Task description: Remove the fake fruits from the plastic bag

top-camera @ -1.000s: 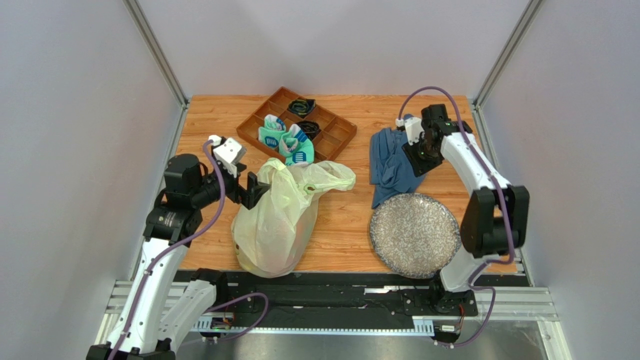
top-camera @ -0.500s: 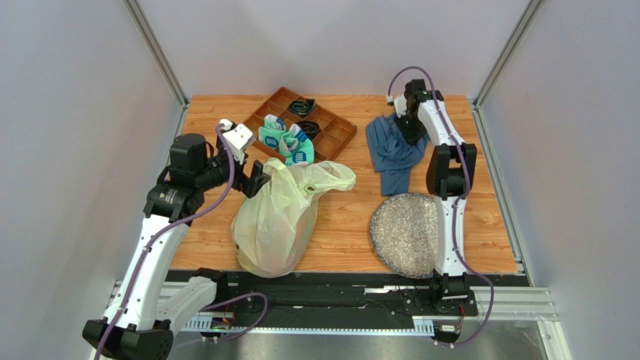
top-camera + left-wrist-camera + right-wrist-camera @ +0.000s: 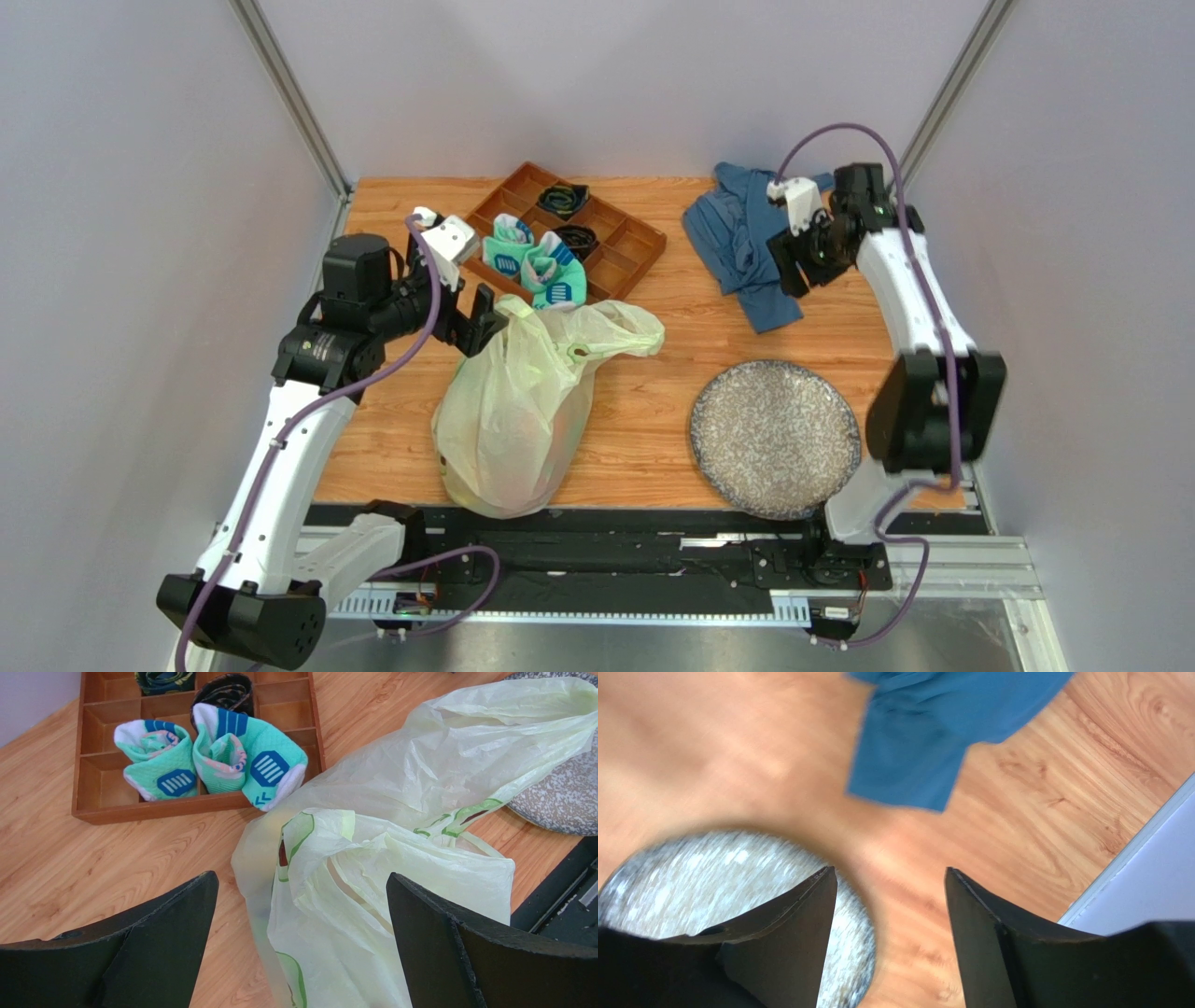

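The plastic bag [image 3: 519, 406] lies bulging on the table's near left, its handles and mouth toward the back. In the left wrist view the bag [image 3: 393, 812] is crumpled and pale yellow-green. No fake fruits show; the bag's film hides its contents. My left gripper [image 3: 477, 319] hovers at the bag's top left edge, open and empty [image 3: 300, 876], with the bag's handle folds between and below its fingers. My right gripper [image 3: 795, 266] is open and empty [image 3: 889, 870] at the back right, beside the blue cloth.
A blue cloth [image 3: 737, 238] lies at the back right and shows in the right wrist view [image 3: 927, 742]. A speckled plate [image 3: 774, 437] sits near right. A wooden compartment tray [image 3: 638, 266] with teal-white socks [image 3: 536, 263] stands behind the bag.
The blue cloth has moved from beside the plate to the back edge. My right gripper has moved back and up, open. My left gripper shifted slightly back over the bag.
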Motion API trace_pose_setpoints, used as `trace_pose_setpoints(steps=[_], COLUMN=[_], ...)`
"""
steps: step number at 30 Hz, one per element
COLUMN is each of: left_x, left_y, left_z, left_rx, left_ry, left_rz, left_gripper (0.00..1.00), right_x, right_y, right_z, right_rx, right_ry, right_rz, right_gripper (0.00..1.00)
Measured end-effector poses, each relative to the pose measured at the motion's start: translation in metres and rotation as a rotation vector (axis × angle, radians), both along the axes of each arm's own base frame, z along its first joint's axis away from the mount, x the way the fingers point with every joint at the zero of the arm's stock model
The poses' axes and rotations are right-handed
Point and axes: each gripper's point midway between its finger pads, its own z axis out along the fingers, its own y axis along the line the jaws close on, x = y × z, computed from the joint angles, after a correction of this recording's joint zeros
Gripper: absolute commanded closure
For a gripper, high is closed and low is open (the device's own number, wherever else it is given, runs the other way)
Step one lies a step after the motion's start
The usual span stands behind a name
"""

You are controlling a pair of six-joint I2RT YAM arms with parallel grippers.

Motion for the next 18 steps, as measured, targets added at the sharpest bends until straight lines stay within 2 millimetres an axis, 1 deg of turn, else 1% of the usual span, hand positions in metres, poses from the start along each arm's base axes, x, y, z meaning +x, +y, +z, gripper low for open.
trace_pose_setpoints(steps=[2, 3, 4, 5, 7, 8, 9, 11, 12, 13, 15, 16, 17, 18], left_x=[0.002, 0.003, 0.003, 0.003, 0.002, 0.001, 0.002, -0.001, -0.007, -0.01, -0.023, -0.032, -0.035, -0.038], left_y=[-0.001, -0.001, -0.001, -0.002, -0.008, -0.013, -0.02, -0.04, -0.062, -0.079, -0.125, -0.149, -0.172, -0.193], left_z=[-0.001, -0.002, -0.003, -0.003, 0.006, 0.016, 0.036, 0.064, 0.09, 0.107, 0.136, 0.147, 0.151, 0.148], left_rx=[-0.004, -0.006, -0.01, -0.018, -0.044, -0.065, -0.093, -0.124, -0.143, -0.156, -0.181, -0.194, -0.203, -0.207], left_ry=[0.006, 0.013, 0.019, 0.027, 0.033, 0.027, 0.006, -0.034, -0.069, -0.098, -0.126, -0.122, -0.105, -0.072], left_rz=[0.003, 0.005, 0.007, 0.009, 0.002, -0.008, -0.026, -0.093, -0.166, -0.223, -0.379, -0.457, -0.518, -0.566], left_gripper=[0.04, 0.04, 0.04, 0.04, 0.04, 0.04, 0.04, 0.04, 0.04, 0.07, 0.08, 0.11, 0.14, 0.16], right_x=[-0.04, -0.062, -0.08, -0.098, -0.127, -0.142, -0.157, -0.182, -0.191, -0.193, -0.186, -0.18, -0.171, -0.16], right_y=[0.012, 0.017, 0.019, 0.019, 0.011, 0.005, -0.001, -0.009, -0.012, -0.014, -0.018, -0.021, -0.024, -0.029], right_z=[0.021, 0.02, 0.014, 0.002, -0.034, -0.057, -0.077, -0.099, -0.103, -0.102, -0.092, -0.083, -0.071, -0.056], right_rx=[-0.001, -0.006, -0.014, -0.023, -0.047, -0.059, -0.065, -0.067, -0.064, -0.057, -0.043, -0.032, -0.018, -0.002], right_ry=[-0.049, -0.059, -0.048, -0.018, 0.072, 0.139, 0.205, 0.297, 0.326, 0.329, 0.293, 0.266, 0.229, 0.184], right_rz=[0.082, 0.122, 0.149, 0.164, 0.16, 0.148, 0.133, 0.094, 0.071, 0.041, -0.014, -0.048, -0.09, -0.136], right_gripper=[0.36, 0.36, 0.36, 0.36, 0.36, 0.36, 0.36, 0.36, 0.36, 0.36, 0.36, 0.36, 0.36, 0.36])
